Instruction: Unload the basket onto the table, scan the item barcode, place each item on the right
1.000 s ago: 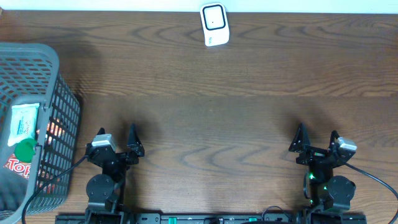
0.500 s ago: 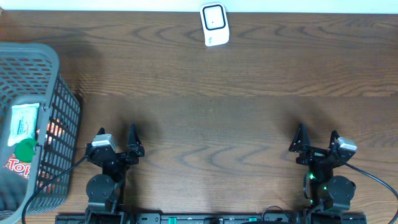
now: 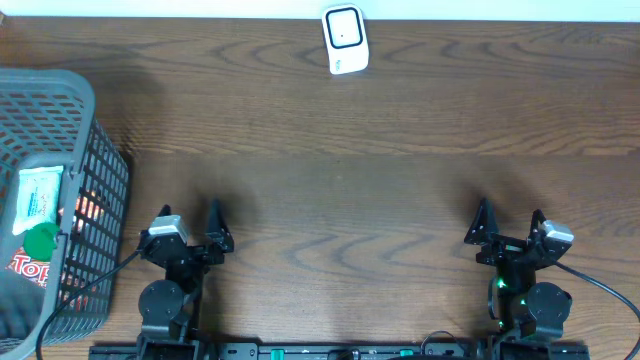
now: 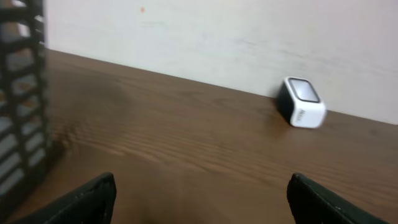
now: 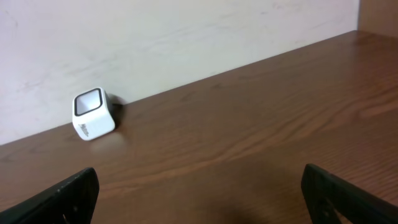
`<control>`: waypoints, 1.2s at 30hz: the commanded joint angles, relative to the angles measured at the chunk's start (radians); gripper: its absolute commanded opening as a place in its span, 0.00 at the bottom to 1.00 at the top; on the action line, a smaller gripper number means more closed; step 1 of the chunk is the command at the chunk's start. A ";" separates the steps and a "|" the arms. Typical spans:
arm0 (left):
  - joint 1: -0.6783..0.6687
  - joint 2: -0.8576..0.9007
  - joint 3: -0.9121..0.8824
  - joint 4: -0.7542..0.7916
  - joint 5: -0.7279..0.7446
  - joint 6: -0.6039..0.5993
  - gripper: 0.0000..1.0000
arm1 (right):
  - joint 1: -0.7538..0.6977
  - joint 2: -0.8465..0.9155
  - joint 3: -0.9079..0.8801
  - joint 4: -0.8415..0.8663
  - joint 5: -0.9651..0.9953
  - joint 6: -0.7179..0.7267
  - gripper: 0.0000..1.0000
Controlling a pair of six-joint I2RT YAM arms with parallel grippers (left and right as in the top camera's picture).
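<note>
The brown wooden surface (image 3: 400, 180) takes up nearly everything I see from above, running back to a pale wall (image 5: 186, 37) at its far edge. Next in size is the grey mesh basket (image 3: 108, 185), standing at the surface's left end, just beside my left arm; in my left wrist view its dark bars (image 4: 22, 106) fill the left border.

My two arms sit at the near edge, well apart. My left claw (image 3: 189, 215) is spread wide with nothing between its fingers, both black tips showing low in its own camera with bare wood between them. My right claw (image 3: 510, 213) is likewise spread as wide as it goes and holds nothing. Both hang over the surface and point toward the far wall.

The things to be scanned lie inside the basket: a white-and-green packet (image 3: 40, 198) lies flat toward its right side, with a red packet (image 3: 25, 268) with white lettering nearer me, partly hidden. Something orange (image 3: 90, 207) shows through the mesh; I cannot tell what it is.

The white scanner (image 3: 345, 40) stands at the far edge, near the middle, close to the wall, its dark window tilted upward.

Smallest is a round green cap (image 3: 40, 240) lying between the two packets.
</note>
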 commanded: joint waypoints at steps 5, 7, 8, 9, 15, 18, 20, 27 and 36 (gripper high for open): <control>0.005 0.025 0.047 -0.052 0.106 -0.057 0.88 | 0.006 -0.004 -0.002 -0.004 0.002 0.003 0.99; 0.005 0.053 0.095 -0.068 0.127 -0.057 0.89 | 0.006 -0.004 -0.002 -0.004 0.002 0.003 0.99; 0.005 0.072 0.123 -0.084 0.131 -0.057 0.88 | 0.006 -0.004 -0.002 -0.004 0.002 0.003 0.99; 0.005 0.100 0.156 -0.105 0.131 -0.056 0.88 | 0.006 -0.003 -0.002 -0.004 0.002 0.003 0.99; 0.005 0.303 0.333 -0.201 0.145 -0.052 0.88 | 0.006 -0.004 -0.002 -0.004 0.001 0.003 0.99; 0.005 0.441 0.444 -0.273 0.182 -0.052 0.88 | 0.006 -0.004 -0.002 -0.004 0.002 0.003 0.99; 0.004 0.532 0.513 -0.332 0.186 -0.052 0.88 | 0.006 -0.004 -0.002 -0.004 0.002 0.003 0.99; 0.004 0.738 0.557 -0.332 0.235 -0.053 0.88 | 0.006 -0.004 -0.002 -0.004 0.002 0.003 0.99; 0.004 0.811 0.558 -0.339 0.314 -0.049 0.88 | 0.006 -0.003 -0.002 -0.004 0.002 0.003 0.99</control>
